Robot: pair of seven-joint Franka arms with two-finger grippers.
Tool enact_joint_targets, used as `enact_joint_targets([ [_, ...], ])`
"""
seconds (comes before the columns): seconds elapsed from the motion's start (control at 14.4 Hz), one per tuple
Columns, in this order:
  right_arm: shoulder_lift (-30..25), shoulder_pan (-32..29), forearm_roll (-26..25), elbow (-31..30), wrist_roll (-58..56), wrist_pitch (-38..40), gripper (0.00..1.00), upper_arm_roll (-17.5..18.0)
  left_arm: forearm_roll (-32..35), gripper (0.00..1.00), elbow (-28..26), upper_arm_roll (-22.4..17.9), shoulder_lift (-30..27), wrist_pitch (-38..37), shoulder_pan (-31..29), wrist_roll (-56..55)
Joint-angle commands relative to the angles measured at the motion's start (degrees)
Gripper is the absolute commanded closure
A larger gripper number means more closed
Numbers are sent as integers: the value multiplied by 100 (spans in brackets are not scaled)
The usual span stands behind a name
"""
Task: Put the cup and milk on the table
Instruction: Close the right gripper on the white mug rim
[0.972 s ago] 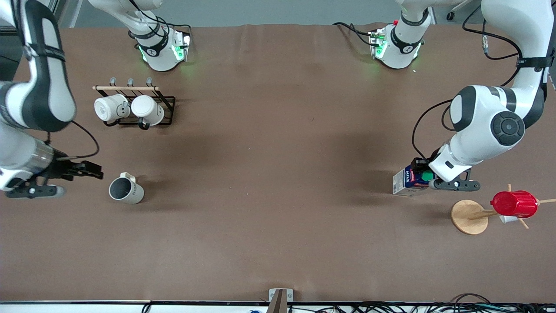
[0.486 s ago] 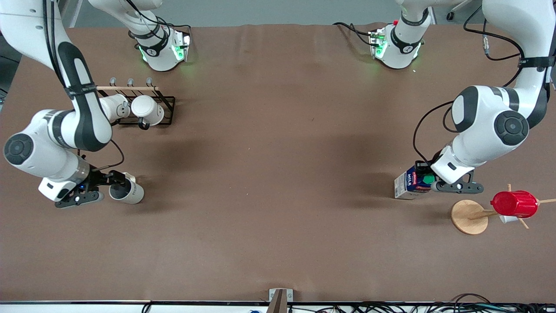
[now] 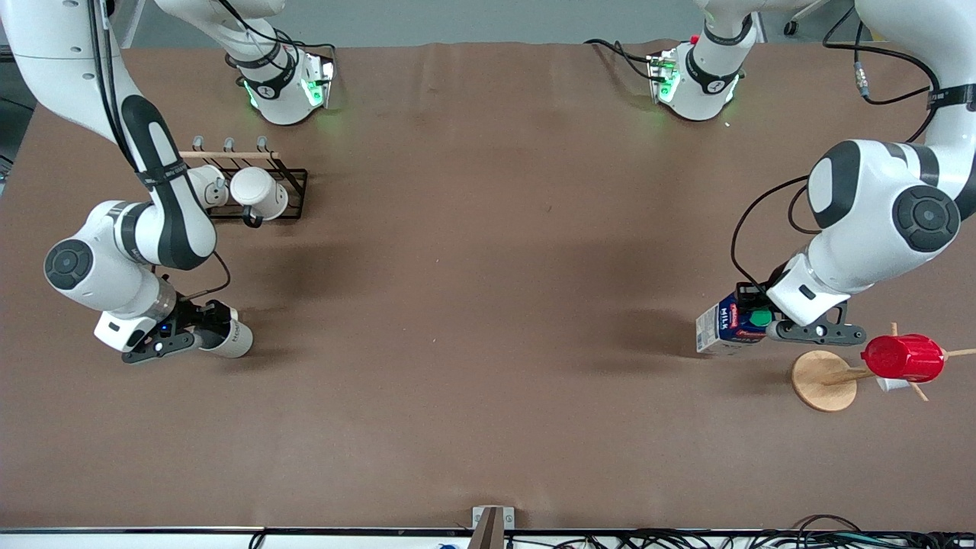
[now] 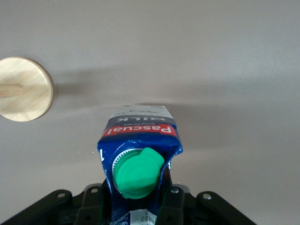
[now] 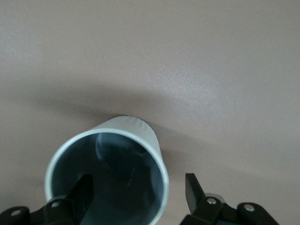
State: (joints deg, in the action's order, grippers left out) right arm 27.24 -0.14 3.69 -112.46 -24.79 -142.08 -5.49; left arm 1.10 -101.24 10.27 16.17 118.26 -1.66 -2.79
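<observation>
The cup (image 3: pixel 232 340) stands upright on the brown table (image 3: pixel 488 366) near the right arm's end. Its dark mouth faces my right gripper (image 3: pixel 204 329). In the right wrist view the right gripper (image 5: pixel 138 190) is open. One of its fingers is inside the cup (image 5: pixel 150 140) and the other stands outside its wall with a gap. My left gripper (image 3: pixel 751 320) is shut on the milk (image 3: pixel 724 326) at its gable top, high over the table beside the wooden stand. The left wrist view shows the left gripper (image 4: pixel 136 206) clamped on the milk (image 4: pixel 140 133) below its green cap.
A black wire rack (image 3: pixel 293 179) with two white mugs stands near the right arm's base. A wooden peg stand (image 3: pixel 820 379) carrying a red cup (image 3: pixel 903 357) stands just nearer the front camera than the milk; its base shows in the left wrist view (image 4: pixel 23 89).
My right arm came down from above and brought its open gripper to the cup's mouth. My left gripper shifted the milk slightly toward the wooden stand.
</observation>
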Motion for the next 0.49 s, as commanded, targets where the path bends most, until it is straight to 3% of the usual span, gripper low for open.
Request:
enact_joint_targets([
  [0.0,-61,-48,62,-83,-88,-83,78,21,83,61,254,159,35,-198,17,-256],
  [0.07,-61,-48,70,-65,-53,-57,92,21,83,61,298,212,35,-251,26,-370],
  [0.14,-61,-65,96,-30,-9,-48,100,21,83,61,385,274,35,-356,26,-493],
  [0.42,-70,-48,649,172,507,171,100,21,75,61,579,423,35,-488,26,-678],
])
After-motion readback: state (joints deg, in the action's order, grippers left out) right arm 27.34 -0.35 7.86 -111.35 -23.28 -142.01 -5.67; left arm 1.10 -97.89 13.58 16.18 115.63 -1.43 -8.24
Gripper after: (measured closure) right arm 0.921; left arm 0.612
